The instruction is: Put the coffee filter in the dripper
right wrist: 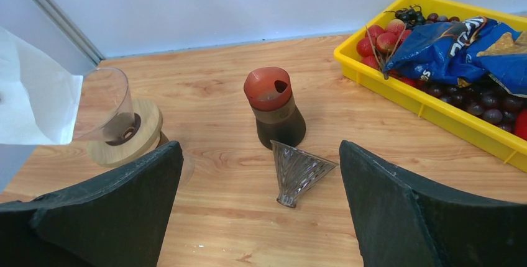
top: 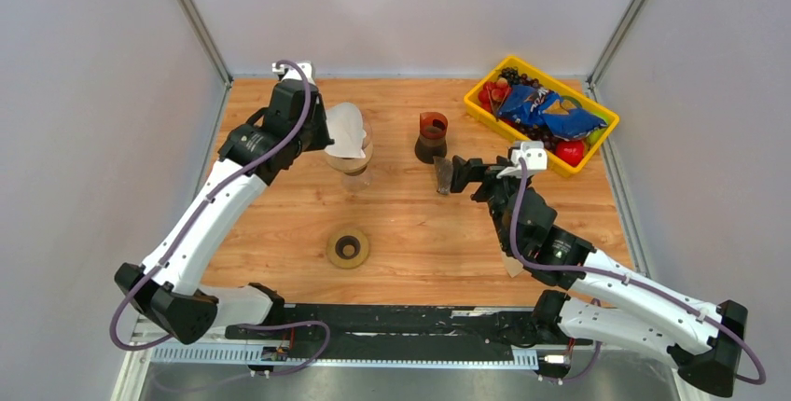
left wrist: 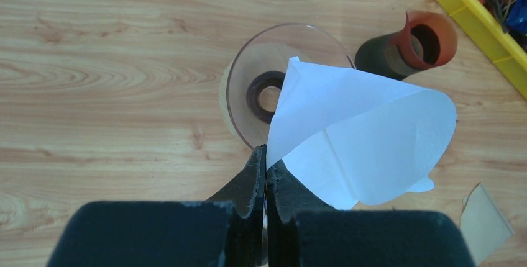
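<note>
My left gripper [left wrist: 266, 155] is shut on the edge of a white paper coffee filter [left wrist: 363, 140], which hangs opened into a cone. From above, that filter [top: 345, 128] hovers just over the dripper [top: 354, 160], with the left gripper [top: 320, 133] at its left side. The dripper [left wrist: 264, 74] is a clear glass cone on a round wooden base; the filter covers part of it. My right gripper [right wrist: 259, 149] stands wide open and holds nothing, well above the table's middle [top: 464, 177]. In the right wrist view the dripper [right wrist: 115, 115] and filter [right wrist: 34, 93] show at far left.
A ribbed glass cone [right wrist: 299, 171] lies on its side ahead of the right fingers, a brown jar with a red lid [right wrist: 275, 108] behind it. A yellow tray [top: 484, 116] of fruit and a snack bag stands back right. A wooden ring [top: 347, 248] and a brown paper scrap [left wrist: 488, 220] lie on the table.
</note>
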